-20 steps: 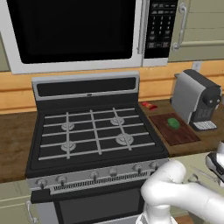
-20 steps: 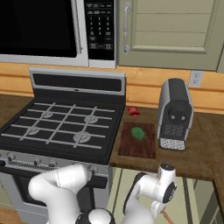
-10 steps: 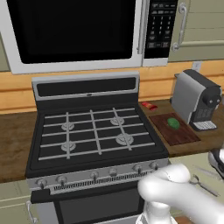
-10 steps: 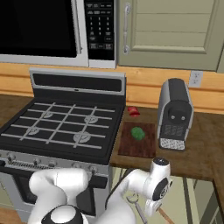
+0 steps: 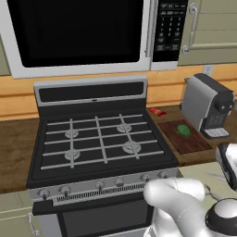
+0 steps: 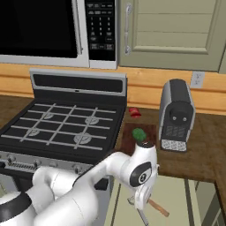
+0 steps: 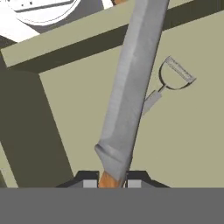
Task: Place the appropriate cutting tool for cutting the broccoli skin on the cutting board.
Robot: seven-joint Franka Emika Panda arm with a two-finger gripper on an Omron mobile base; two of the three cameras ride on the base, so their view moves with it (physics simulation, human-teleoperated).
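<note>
Clamped on the knife [image 7: 131,87] at the near end: gripper [image 7: 111,181] fingers drawn in the last little bit over the past second, now tight on the orange stub of handle where it meets the grey blade. Wrist higher in the right base view than a second ago and nearer the stove [image 6: 66,128], so probably lifting out of the open drawer [image 7: 188,144]. Means the pick is done and the carry up to the counter is next.

Hand view alone gives the grip, plus a peeler [image 7: 175,78] lying loose on the drawer floor just past the blade. Worth a doubt whether that peeler suits skin better than the knife.

Right base view gives the goal: cutting board [image 6: 128,137] at the counter's front edge, between stove and coffee machine [image 6: 176,114], broccoli [image 6: 139,133] on its far half, small red item [image 6: 134,112] behind it near the wall. Knife well below and apart from the board.
</note>
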